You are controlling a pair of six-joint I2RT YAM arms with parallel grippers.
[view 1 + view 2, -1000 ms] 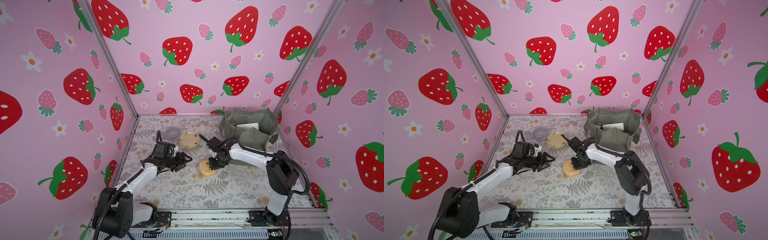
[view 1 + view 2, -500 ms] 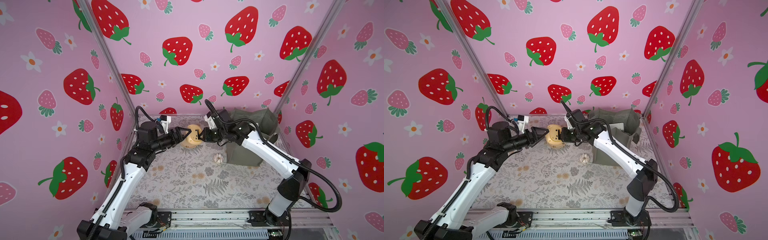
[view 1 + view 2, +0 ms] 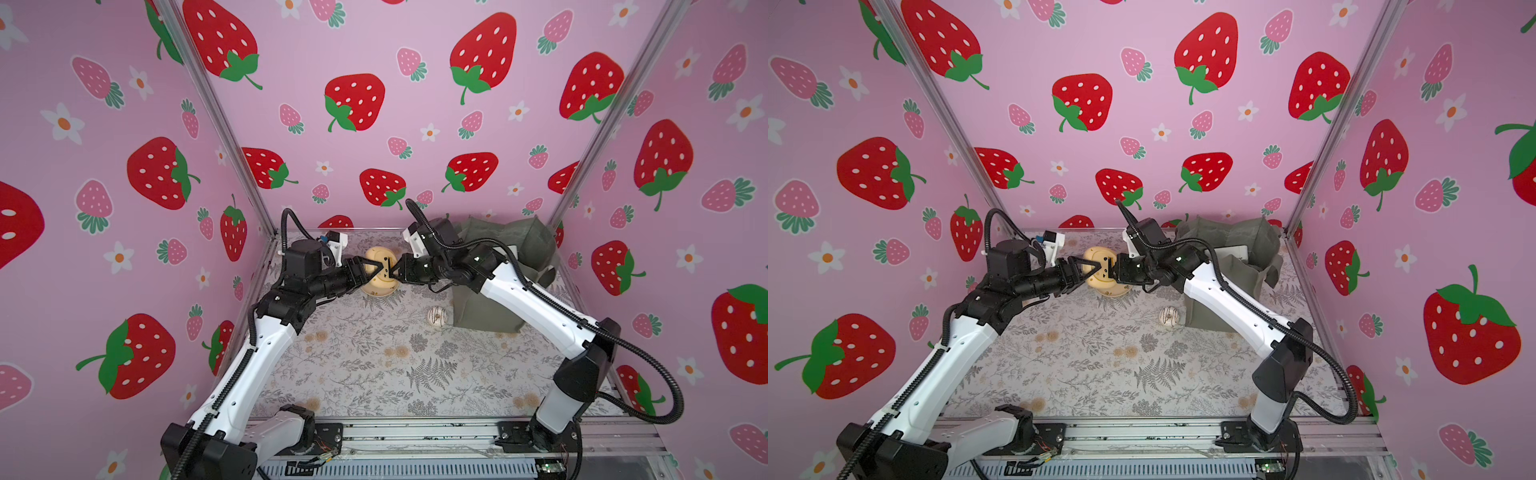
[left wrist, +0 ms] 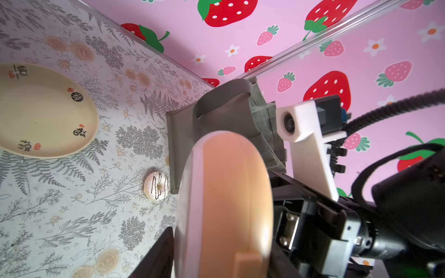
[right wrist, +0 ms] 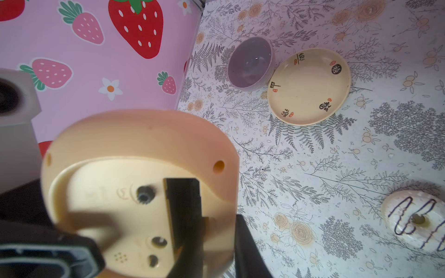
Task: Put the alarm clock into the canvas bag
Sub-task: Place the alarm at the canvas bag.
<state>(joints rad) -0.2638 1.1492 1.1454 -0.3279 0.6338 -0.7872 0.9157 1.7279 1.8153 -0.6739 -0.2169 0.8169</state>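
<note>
Your alarm clock (image 3: 376, 254) hangs at 9 o'clock of the canvas bag (image 3: 490, 307), right pincer (image 3: 392, 270) clamped on it, left pincer (image 3: 376, 269) astride, grip unclear; likely light, slick, stiff plastic: pinch its flat faces.

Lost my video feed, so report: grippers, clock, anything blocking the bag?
Right gripper shut on alarm clock, held aloft. Left gripper jaws around it, grip unconfirmed. Canvas bag open behind right arm. Donut on table beside bag, likely clear.
</note>
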